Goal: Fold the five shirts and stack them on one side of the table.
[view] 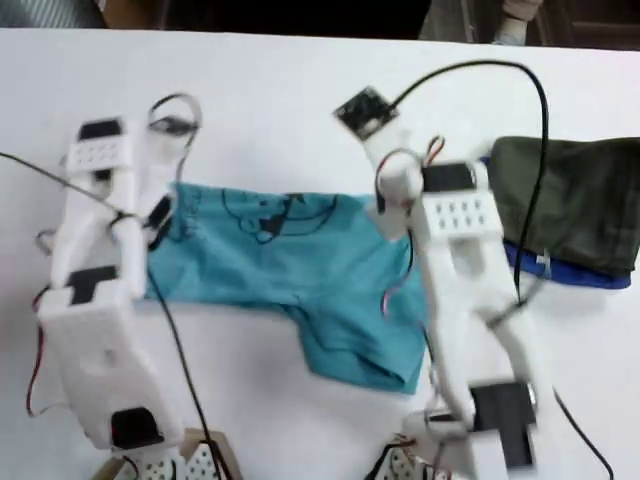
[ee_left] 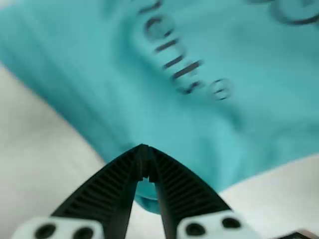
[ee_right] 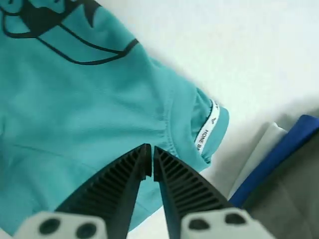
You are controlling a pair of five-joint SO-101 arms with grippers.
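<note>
Teal printed cloth shirt (view: 300, 260) on white table (view: 300, 80); left gripper (ee_left: 144, 155) and right gripper (ee_right: 151, 153), both clenched, over its opposite ends.

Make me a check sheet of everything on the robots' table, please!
surface: white table.
job's things: teal shirt folded in half lengthwise; folded stack at the table's side, dark green over blue.
clutter: nothing seen.
grippers: left gripper and right gripper shut, tips at the teal shirt; pinching unclear.
cables: black cable loops beside the folded stack.
surroundings: dark space past the table's far edge.
</note>
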